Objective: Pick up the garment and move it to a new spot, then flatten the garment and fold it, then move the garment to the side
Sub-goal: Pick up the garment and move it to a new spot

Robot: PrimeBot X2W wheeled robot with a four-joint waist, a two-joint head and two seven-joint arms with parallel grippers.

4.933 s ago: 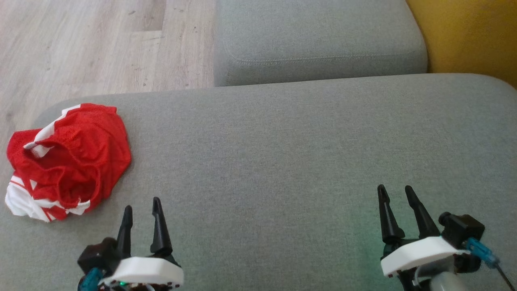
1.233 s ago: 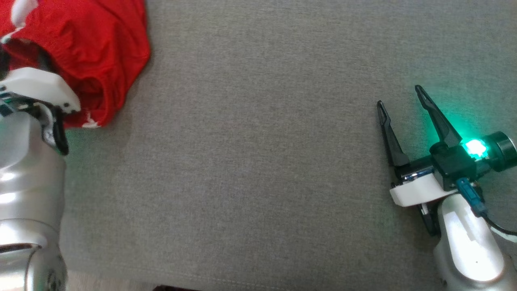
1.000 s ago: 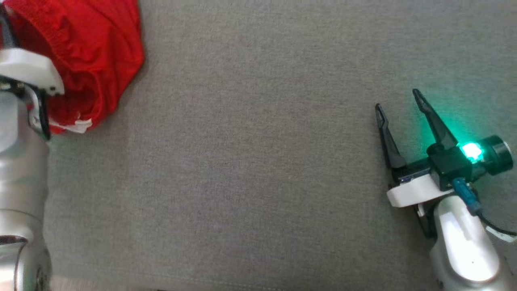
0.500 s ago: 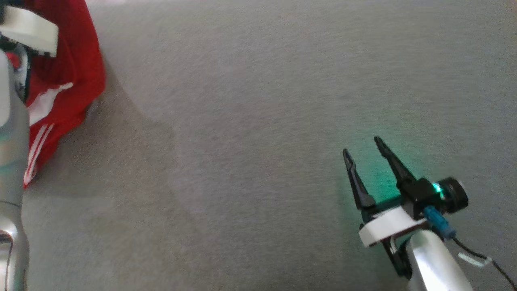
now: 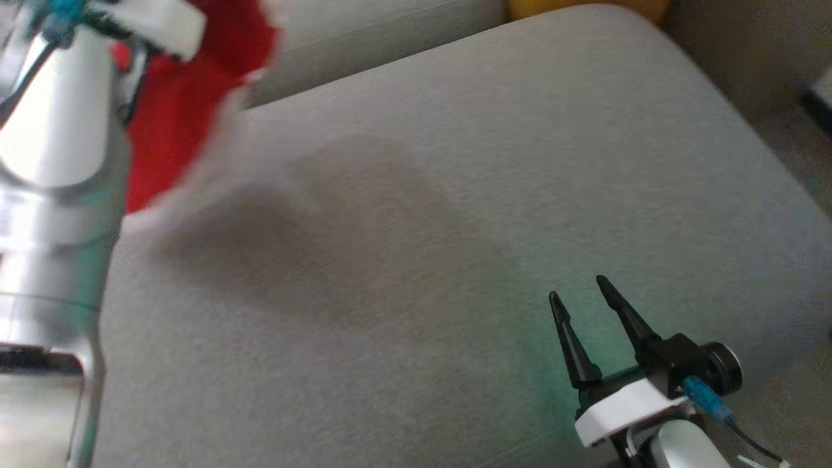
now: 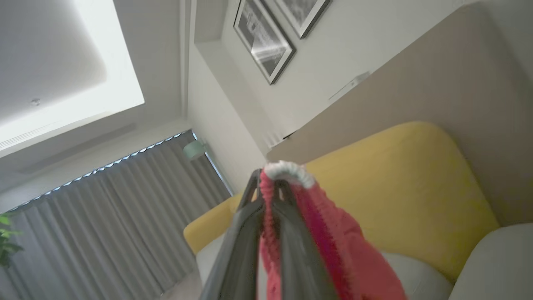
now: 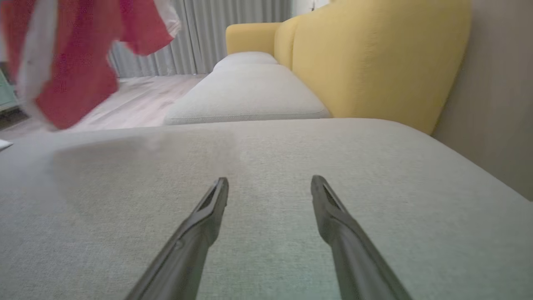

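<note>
Hanging free, no longer on the grey fabric sofa cushion [image 5: 416, 247], the red-and-white mesh garment [image 5: 175, 117] is clenched in the jaws of your left gripper [image 6: 268, 179]; your right gripper [image 5: 578, 288] stands released. Relocate it next.

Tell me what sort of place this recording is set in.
Most likely a home living room: a grey fabric sofa seat with a yellow upholstered backrest, black-framed pictures on a white wall, and long grey pleated curtains beside pale wood-look flooring.

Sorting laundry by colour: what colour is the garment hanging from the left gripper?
The garment is red with white trim, best seen in right wrist view.
</note>
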